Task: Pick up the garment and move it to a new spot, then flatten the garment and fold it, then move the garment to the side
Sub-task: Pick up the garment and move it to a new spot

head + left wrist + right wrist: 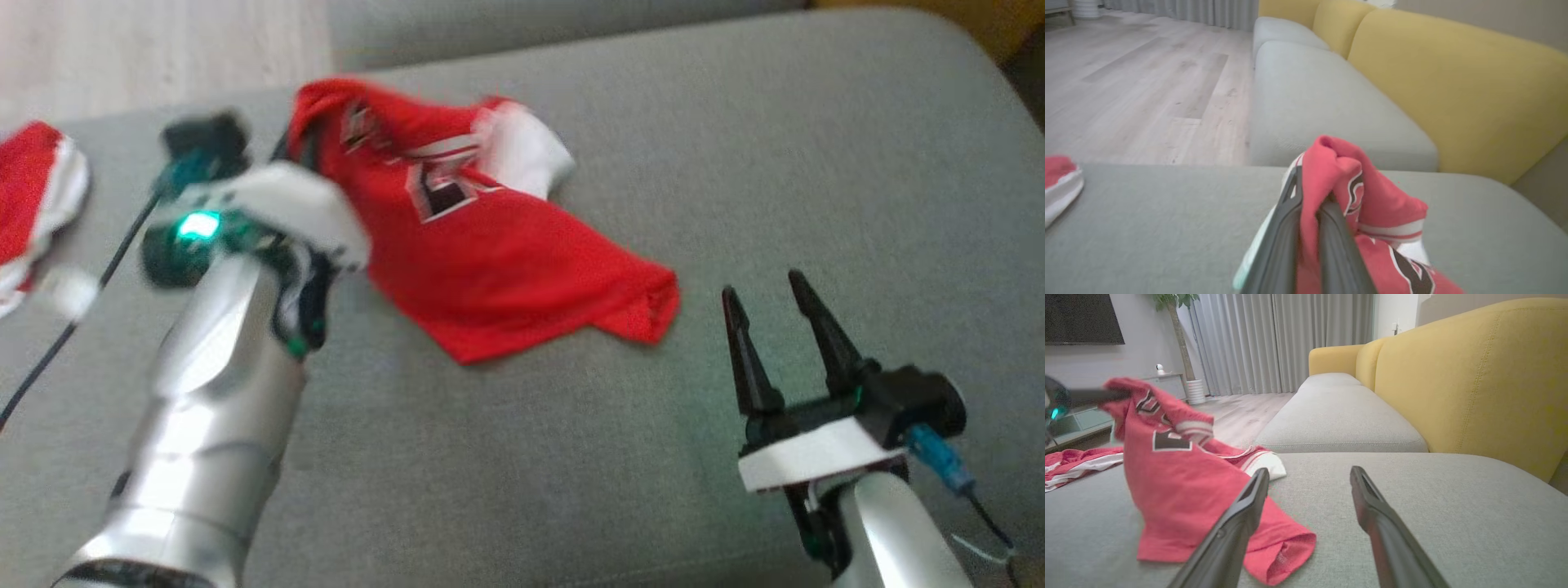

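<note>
The red jersey (490,261) is a thin, fine-mesh knit with white banded sleeve trim and blocky black-and-white lettering across its front; it sits on the left-centre of the grey sofa cushion (735,163), one upper edge lifted off the seat and the rest draped down in soft folds. The left gripper (1310,192) is clamped on that raised edge; in the left wrist view its two long dark fingers (1286,228) stand nearly together with a bunched ridge of red cloth pinched between them. From the right wrist view the jersey hangs like a slack sheet from that pinch; its lower hem lies crumpled on the cushion, the corner curled over into a rounded fold. The left forearm (212,392) is smooth, silvery and rounded, with a green light (198,224) glowing at the wrist; it is blurred in the head view.

The right gripper (761,286) stands wide, its tapering black fingers spread and holding nothing; it is over bare cushion just beside the jersey's hem. The cushion is a coarse woven grey fabric with rounded edges; behind it rises a padded yellow backrest (1474,384) with stitched seams. A second red-and-white garment (33,196) lies rumpled at the cushion's left edge, well apart from the jersey; pale wood-plank floor (1147,81) lies beyond.
</note>
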Tool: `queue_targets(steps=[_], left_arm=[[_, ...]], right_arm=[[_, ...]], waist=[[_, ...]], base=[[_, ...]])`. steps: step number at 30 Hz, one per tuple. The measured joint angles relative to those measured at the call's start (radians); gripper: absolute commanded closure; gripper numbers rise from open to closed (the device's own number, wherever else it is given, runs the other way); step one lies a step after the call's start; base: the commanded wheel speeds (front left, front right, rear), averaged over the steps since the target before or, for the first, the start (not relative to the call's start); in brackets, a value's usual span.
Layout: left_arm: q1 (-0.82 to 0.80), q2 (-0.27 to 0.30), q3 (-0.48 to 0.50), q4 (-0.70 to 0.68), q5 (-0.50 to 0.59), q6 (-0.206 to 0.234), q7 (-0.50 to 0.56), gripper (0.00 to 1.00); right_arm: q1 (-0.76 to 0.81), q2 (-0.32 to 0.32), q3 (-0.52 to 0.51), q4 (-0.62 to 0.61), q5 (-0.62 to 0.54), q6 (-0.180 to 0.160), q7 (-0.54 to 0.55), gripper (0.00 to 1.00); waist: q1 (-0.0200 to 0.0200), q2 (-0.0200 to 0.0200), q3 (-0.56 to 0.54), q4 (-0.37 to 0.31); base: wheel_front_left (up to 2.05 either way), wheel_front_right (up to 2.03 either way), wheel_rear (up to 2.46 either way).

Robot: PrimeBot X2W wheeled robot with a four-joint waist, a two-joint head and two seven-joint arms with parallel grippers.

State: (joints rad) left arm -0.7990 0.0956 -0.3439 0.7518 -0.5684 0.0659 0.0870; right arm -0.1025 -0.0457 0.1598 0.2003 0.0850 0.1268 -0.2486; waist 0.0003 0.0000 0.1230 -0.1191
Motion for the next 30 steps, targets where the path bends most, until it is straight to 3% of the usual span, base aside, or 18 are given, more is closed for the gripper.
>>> queue_targets(steps=[2, 3, 4, 5, 6, 15, 24, 30], left_arm=[[0.028, 0.020, 0.027, 0.046, 0.002, 0.010, -0.068, 1.00], [0.036, 0.029, 0.033, 0.068, 0.002, 0.009, -0.099, 0.85], [0.041, 0.033, 0.040, 0.088, 0.002, 0.007, -0.130, 0.52], [0.046, 0.033, 0.045, 0.106, 0.002, 0.003, -0.155, 0.13], [0.049, 0.032, 0.046, 0.125, 0.001, -0.006, -0.174, 0.00], [0.057, 0.008, 0.006, 0.232, 0.015, -0.088, -0.290, 0.00], [0.152, -0.014, -0.034, 0.229, 0.024, -0.148, -0.327, 0.00], [0.301, -0.002, -0.035, 0.136, 0.024, -0.155, -0.336, 0.00]], right_arm=[[-0.020, 0.000, 0.000, -0.004, -0.002, 0.000, -0.002, 0.00], [-0.025, 0.000, 0.000, -0.004, -0.007, 0.000, -0.002, 0.00], [-0.029, 0.000, -0.001, -0.004, -0.010, 0.000, -0.002, 0.00], [-0.031, 0.000, -0.004, -0.004, -0.014, 0.000, -0.002, 0.00], [-0.030, 0.000, -0.007, -0.004, -0.017, 0.000, -0.002, 0.00], [-0.029, 0.000, -0.049, 0.002, -0.044, 0.000, -0.002, 0.00], [0.060, 0.000, -0.105, 0.035, -0.054, 0.000, -0.002, 0.00], [0.120, 0.001, -0.117, 0.040, -0.054, 0.000, -0.002, 0.00]], waist=[[0.0000, 0.0000, 0.038, -0.017], [0.0001, 0.0000, 0.056, -0.025], [0.0001, 0.0000, 0.074, -0.032], [0.0001, 0.0000, 0.090, -0.040], [0.0001, 0.0000, 0.105, -0.046], [-0.0001, 0.0000, 0.103, -0.024], [-0.0005, 0.0000, -0.065, 0.051], [-0.0006, 0.0000, -0.156, 0.105]], base=[[0.00, 0.00, 0.00], [0.00, 0.00, 0.00], [0.00, 0.00, 0.00], [0.00, 0.00, 0.00], [0.00, 0.00, 0.00], [0.00, 0.00, 0.00], [0.00, 0.00, 0.00], [0.00, 0.00, 0.00]])
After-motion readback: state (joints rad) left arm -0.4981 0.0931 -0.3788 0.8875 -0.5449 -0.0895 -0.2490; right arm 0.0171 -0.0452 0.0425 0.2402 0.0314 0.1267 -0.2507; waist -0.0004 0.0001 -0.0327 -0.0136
